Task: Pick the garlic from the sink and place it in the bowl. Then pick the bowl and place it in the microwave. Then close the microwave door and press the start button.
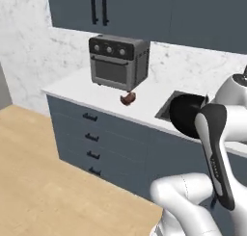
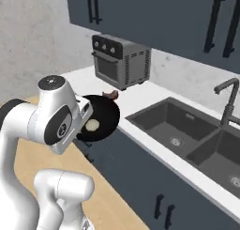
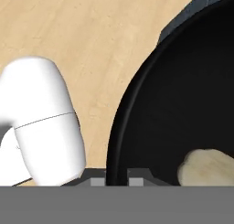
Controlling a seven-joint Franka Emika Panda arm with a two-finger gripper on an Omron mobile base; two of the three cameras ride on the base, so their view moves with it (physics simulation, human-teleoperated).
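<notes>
The glossy black bowl (image 2: 104, 115) hangs in the air in front of the counter's edge, over the wooden floor. My gripper (image 3: 117, 181) is shut on its rim, one fingertip on each side of the edge. The pale garlic (image 3: 208, 167) lies inside the bowl (image 3: 183, 104), also visible as a cream spot, the garlic (image 2: 92, 125). In the left base view the bowl (image 1: 185, 115) shows as a black disc beside my forearm. The dark two-basin sink (image 2: 165, 112) lies to the right in the counter. The microwave and its door are out of view.
A grey toaster oven (image 2: 121, 60) stands on the white counter (image 1: 91, 93), with a brown meat piece (image 1: 128, 98) in front of it. The faucet (image 2: 228, 94) rises behind the sink. Dark drawers (image 1: 91, 138) line the counter front, and wall cabinets (image 2: 154, 18) hang above.
</notes>
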